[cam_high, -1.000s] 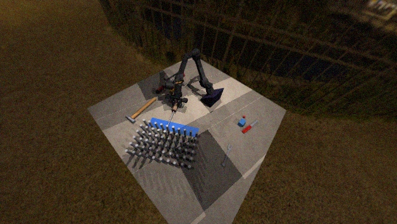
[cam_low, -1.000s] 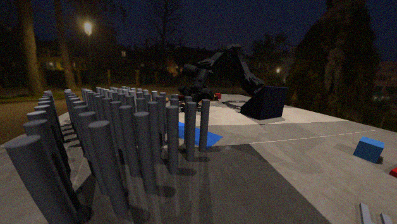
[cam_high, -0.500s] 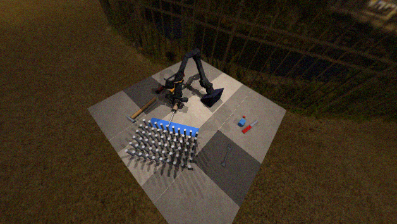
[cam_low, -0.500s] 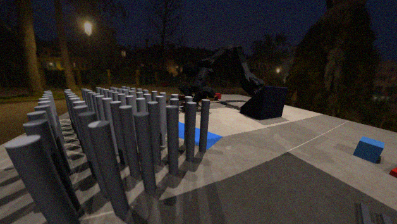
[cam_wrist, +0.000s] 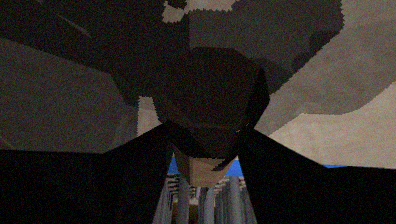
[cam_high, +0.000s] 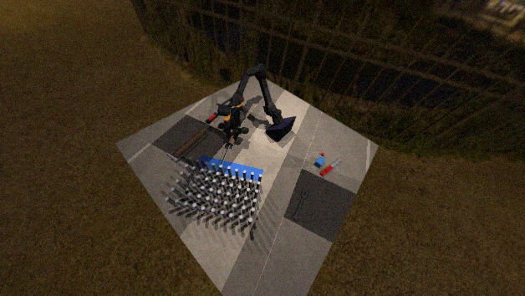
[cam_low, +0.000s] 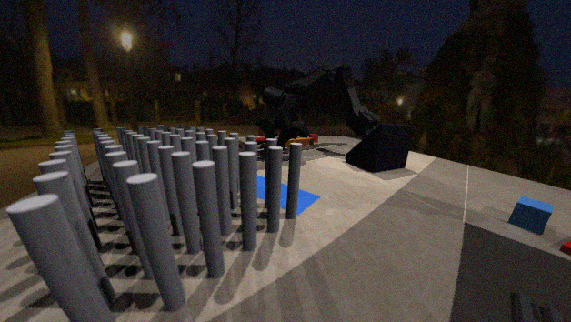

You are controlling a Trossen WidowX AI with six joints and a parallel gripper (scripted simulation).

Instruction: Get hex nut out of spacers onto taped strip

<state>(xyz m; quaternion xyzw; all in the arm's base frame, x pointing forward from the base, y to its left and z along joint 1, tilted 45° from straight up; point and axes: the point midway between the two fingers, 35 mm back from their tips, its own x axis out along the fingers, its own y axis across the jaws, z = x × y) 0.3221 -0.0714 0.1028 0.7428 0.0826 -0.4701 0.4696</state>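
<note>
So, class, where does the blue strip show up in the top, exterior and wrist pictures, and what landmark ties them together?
Top: the blue strip is just below centre, slightly left.
Exterior: near the middle, partly behind spacers.
Wrist: low centre, between the dark fingers.
Shared landmark: the standing spacers beside it.

Shows grey on spacers point(cam_high: 251, 220) point(cam_low: 184, 200), paler at top ends, and solid blue on the taped strip point(cam_high: 251, 170) point(cam_low: 302, 197) point(cam_wrist: 234, 168) along the spacers' edge. Reads brown on a long handle point(cam_high: 190, 143) near the spacers, black on the arm point(cam_high: 264, 89) point(cam_low: 355, 95) past the strip side of the spacers. Has plain blue on a block point(cam_high: 320, 161) point(cam_low: 531, 215) and red on a tool handle point(cam_high: 327, 170) point(cam_low: 566, 247), both well apart from the spacers.
</note>
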